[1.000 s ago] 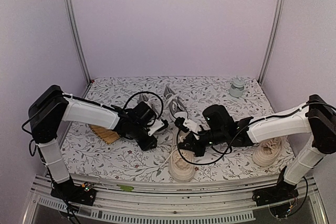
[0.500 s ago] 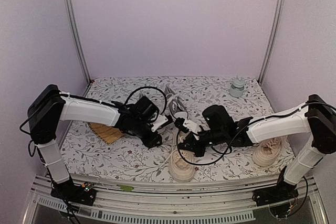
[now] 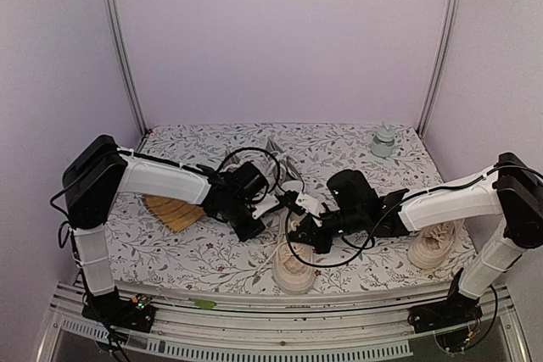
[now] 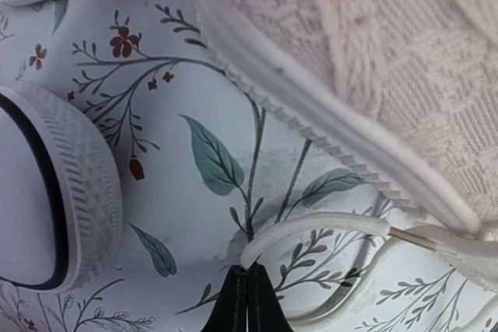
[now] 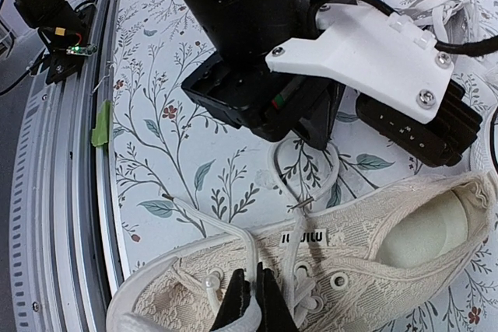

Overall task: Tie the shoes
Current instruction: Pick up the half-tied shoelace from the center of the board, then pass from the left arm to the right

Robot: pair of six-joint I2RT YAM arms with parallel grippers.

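Observation:
A cream shoe lies toe toward the front edge, between my grippers. My left gripper is at its left side, shut on one cream lace near the cloth. That lace loops back to the shoe. My right gripper is over the shoe's eyelets, shut on the other lace, whose tip lies on the cloth. The second cream shoe lies at the right. A grey shoe stands behind; its white toe cap is beside my left gripper.
A slatted wooden piece lies at the left on the floral cloth. A small grey object stands at the back right. Lilac walls close the back and sides. A metal rail runs along the front edge.
My left gripper has moved right, up to the cream shoe's left side. The right arm and the shoes have stayed in place.

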